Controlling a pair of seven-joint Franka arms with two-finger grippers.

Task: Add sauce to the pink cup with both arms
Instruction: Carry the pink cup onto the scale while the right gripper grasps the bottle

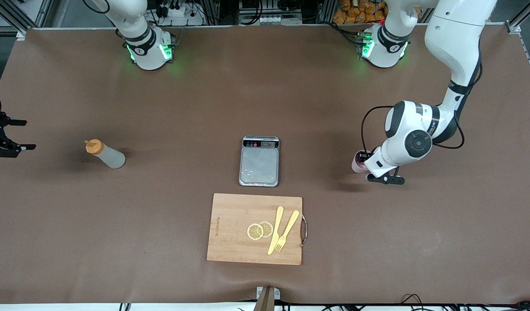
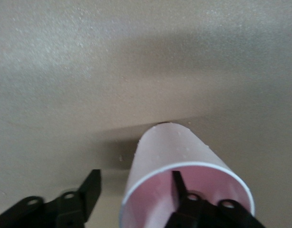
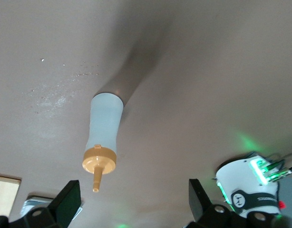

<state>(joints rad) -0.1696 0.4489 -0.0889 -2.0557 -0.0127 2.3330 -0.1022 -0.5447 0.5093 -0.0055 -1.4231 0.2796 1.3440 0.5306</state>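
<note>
The left gripper (image 2: 131, 202) straddles the rim of the pink cup (image 2: 172, 156), one finger inside, one outside, not yet pinched. Toward the right arm's end, the upright sauce bottle (image 1: 105, 154) stands before the right gripper (image 1: 7, 134), spread wide.

The table (image 1: 161, 224) is plain brown. The cup (image 2: 184, 156) is pale pink. The bottle (image 1: 107, 155) is milky white with an orange cap. The scale (image 1: 259, 162) is grey, the board (image 1: 230, 216) light wood, the fork (image 1: 286, 231) and knife (image 1: 275, 230) yellow.
</note>
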